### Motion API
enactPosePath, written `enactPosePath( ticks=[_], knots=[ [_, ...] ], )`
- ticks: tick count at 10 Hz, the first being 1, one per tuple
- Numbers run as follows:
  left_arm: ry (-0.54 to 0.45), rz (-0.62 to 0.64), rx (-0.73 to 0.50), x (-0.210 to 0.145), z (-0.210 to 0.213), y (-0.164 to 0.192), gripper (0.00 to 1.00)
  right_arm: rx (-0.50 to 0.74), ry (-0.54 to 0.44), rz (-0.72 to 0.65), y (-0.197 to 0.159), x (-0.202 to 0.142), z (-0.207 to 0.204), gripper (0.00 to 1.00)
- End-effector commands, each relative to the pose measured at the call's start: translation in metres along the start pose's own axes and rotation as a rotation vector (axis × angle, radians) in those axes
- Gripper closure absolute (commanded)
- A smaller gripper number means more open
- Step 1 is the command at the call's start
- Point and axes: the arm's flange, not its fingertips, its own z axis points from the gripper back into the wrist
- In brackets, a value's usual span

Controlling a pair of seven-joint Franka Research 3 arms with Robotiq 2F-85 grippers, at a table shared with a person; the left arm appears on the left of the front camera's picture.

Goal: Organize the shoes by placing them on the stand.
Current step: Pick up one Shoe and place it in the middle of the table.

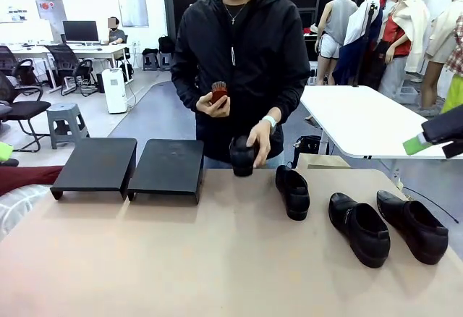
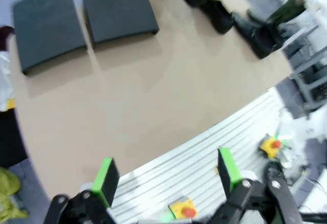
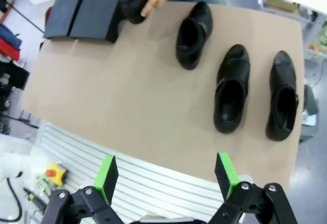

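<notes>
Shoes (image 3: 232, 88) right of the stand (image 3: 97, 12), jaws wide

Three of the black shoes lie soles down on the tan table (image 1: 217, 259), right of middle and apart from one another. One is nearer the centre and farther back; two lie side by side toward the right edge. The fourth shoe (image 1: 242, 156) stands on end at the far edge, just right of the stand, under the person's hand (image 1: 260, 137). The person's other hand (image 1: 213, 105) holds a small reddish-brown thing (image 1: 218, 93). The stand's two black platforms sit side by side at the far left. The left gripper (image 2: 167, 175) hangs above the near edge of the table, its green pads (image 2: 106, 179) spread wide with nothing between them. The right gripper (image 3: 166, 175) hangs likewise over the near edge, spread wide and holding nothing.
</notes>
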Motion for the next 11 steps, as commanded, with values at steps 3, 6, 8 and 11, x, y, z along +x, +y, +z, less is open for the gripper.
enactPosePath(
  ticks=[3,6,8,11],
  knots=[
    [-0.003,-0.01,-0.021,0.001,0.001,0.002,0.0,-0.283,0.231,-0.097,-0.051,0.047,-0.058,0.0],
    [-0.003,-0.01,-0.021,0.001,0.001,0.002,0.0,-0.262,0.217,-0.081,-0.064,0.038,-0.07,0.0],
    [-0.003,-0.01,-0.021,0.001,0.001,0.002,0.0,-0.262,0.253,-0.096,-0.076,0.04,-0.087,0.0],
    [-0.003,-0.01,-0.021,0.001,0.001,0.002,0.0,-0.337,0.366,-0.177,-0.105,0.043,-0.163,0.0]
  ],
)
